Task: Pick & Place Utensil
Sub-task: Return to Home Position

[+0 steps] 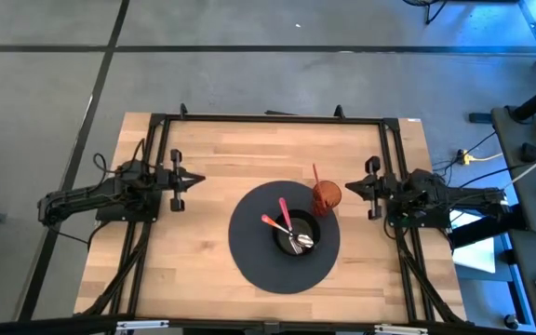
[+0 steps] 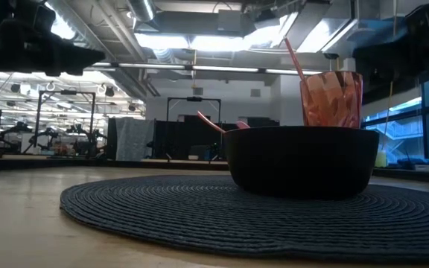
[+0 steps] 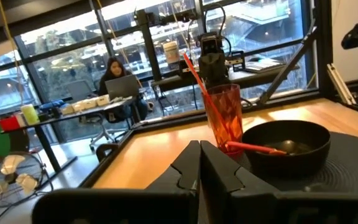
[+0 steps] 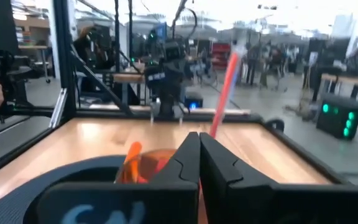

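A black bowl (image 1: 296, 235) sits on a round dark placemat (image 1: 249, 251). Two pink-handled utensils (image 1: 285, 216) lie in the bowl with their metal heads down and their handles leaning over its left rim. An orange tumbler (image 1: 326, 197) stands at the mat's far right edge with a red stick (image 1: 316, 175) leaning in it. My left gripper (image 1: 196, 179) hovers shut to the left of the mat. My right gripper (image 1: 347, 188) is shut just right of the tumbler. The left wrist view shows the tumbler (image 3: 224, 118), the bowl (image 3: 286, 146) and a handle (image 3: 253, 147).
A black metal frame (image 1: 268, 118) runs around the wooden table top. Bare wood lies left of the mat and along the far side. In the left wrist view a person (image 3: 118, 78) sits at a desk beyond the table.
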`<action>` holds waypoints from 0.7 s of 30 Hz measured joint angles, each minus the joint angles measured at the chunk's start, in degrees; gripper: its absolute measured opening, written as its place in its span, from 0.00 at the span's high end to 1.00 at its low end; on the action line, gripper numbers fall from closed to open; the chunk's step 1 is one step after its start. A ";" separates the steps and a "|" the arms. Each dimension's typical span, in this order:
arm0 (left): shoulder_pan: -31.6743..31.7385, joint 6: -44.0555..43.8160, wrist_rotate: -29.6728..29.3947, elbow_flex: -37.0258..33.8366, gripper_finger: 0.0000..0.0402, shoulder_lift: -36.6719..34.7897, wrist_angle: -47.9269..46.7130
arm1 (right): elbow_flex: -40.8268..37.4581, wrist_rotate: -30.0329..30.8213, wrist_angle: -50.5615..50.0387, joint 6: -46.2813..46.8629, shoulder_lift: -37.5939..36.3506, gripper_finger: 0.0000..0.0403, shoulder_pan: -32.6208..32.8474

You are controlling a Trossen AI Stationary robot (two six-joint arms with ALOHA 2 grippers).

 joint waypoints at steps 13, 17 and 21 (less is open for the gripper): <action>0.00 0.98 0.16 0.00 1.00 0.00 -0.97 | -0.02 0.12 1.35 2.25 0.00 0.99 -0.48; 0.00 1.33 -0.19 0.00 0.99 0.00 -2.88 | -0.02 0.18 3.24 1.26 -0.02 0.96 -0.48; 0.00 1.38 -0.19 0.00 0.98 0.07 -2.90 | -0.02 0.16 3.12 1.25 -0.02 0.94 -0.48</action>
